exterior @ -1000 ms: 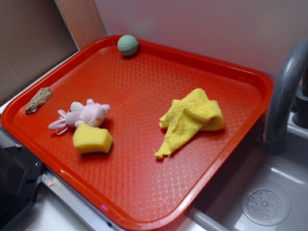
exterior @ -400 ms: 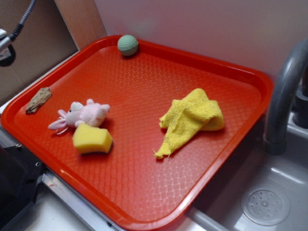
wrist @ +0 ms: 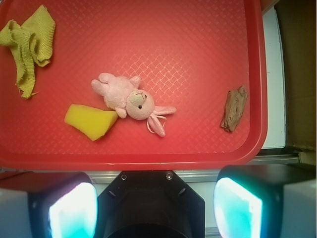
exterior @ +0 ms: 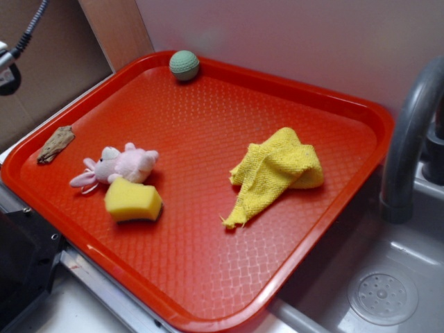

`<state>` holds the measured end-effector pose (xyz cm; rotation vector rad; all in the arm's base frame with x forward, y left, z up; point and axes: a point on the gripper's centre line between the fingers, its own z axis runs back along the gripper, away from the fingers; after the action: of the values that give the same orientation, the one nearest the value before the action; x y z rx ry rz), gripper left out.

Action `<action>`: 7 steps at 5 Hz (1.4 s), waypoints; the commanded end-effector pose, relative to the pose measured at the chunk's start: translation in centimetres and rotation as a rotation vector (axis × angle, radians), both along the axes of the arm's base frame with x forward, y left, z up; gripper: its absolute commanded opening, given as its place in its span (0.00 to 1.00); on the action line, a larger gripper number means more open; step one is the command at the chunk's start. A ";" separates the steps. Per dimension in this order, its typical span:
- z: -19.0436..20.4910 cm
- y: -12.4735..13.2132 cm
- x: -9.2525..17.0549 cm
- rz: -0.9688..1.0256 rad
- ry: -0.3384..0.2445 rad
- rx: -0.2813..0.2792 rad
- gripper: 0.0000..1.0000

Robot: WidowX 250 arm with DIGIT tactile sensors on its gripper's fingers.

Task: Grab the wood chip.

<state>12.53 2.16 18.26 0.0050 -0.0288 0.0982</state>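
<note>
**Wood chip lies ahead and to the right of the spread fingers**

In the wrist view the gripper (wrist: 153, 198) sits off the near edge of the red tray (wrist: 148, 159), its two fingers (wrist: 74, 210) set wide apart with nothing between them. The wood chip (wrist: 234, 109) rests flat on the tray close to the right rim, near the right front corner, well apart from the gripper and untouched. From the fingers it lies forward and to the right, roughly in line with the right-hand finger. Its long axis runs almost straight away from the camera, tilted slightly, so the jaws' opening already crosses its narrow width.

The pink plush bunny (wrist: 130, 101) and the yellow sponge block (wrist: 91, 121) lie touching each other mid-tray, clear of the chip. A yellow cloth (wrist: 29, 42) lies at the far left corner. In the exterior view a green ball (exterior: 184, 64) sits at the back rim.

No brand, label or writing is readable anywhere.
</note>
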 end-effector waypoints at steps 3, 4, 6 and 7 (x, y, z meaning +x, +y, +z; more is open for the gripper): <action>-9.5 9.1 1.7 0.407 -0.007 0.018 1.00; -11.2 10.0 1.2 0.451 0.006 -0.004 1.00; -12.2 9.7 1.5 0.411 -0.016 0.041 1.00; -13.3 8.6 1.4 0.364 0.009 0.019 1.00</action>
<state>14.01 10.54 4.63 0.0227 0.0007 0.4731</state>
